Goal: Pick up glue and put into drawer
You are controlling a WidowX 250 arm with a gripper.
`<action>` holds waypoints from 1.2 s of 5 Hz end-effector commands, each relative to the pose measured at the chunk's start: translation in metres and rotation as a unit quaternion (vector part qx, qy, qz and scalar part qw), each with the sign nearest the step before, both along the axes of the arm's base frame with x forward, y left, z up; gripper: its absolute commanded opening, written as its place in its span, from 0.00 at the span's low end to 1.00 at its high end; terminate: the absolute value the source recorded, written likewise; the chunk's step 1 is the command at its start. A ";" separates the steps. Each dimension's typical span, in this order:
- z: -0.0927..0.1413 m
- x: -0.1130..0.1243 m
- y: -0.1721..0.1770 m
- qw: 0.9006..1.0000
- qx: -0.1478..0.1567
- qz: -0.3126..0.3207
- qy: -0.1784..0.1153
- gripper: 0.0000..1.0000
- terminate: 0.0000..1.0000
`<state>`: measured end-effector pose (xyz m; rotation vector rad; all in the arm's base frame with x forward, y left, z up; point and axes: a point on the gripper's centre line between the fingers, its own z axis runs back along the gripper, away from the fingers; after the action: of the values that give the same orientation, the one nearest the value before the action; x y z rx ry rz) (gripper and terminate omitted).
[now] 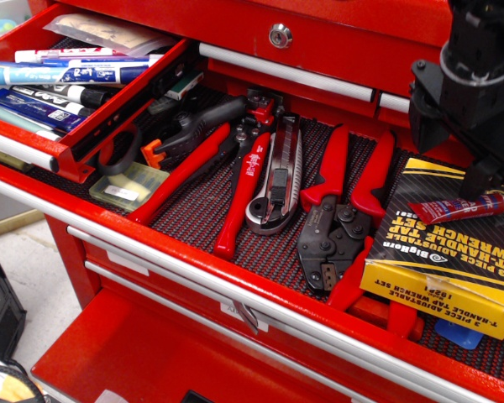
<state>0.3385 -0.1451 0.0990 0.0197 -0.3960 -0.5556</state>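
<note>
We look into a red tool chest with an open drawer [235, 218] lined in dark mesh, full of red-handled pliers [340, 201]. At its right end the glue [458, 208] lies on a yellow and black box [441, 260], nozzle pointing right. Our black gripper [454, 159] hangs just above the tube, fingers spread apart and holding nothing.
</note>
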 end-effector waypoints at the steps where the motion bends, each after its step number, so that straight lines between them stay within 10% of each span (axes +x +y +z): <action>1: 0.018 0.000 -0.012 0.999 -0.023 0.014 -0.017 1.00 0.00; 6: -0.001 -0.003 -0.022 0.994 -0.082 0.071 -0.026 1.00 0.00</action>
<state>0.3351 -0.1631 0.0821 -0.0841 -0.4420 -0.3919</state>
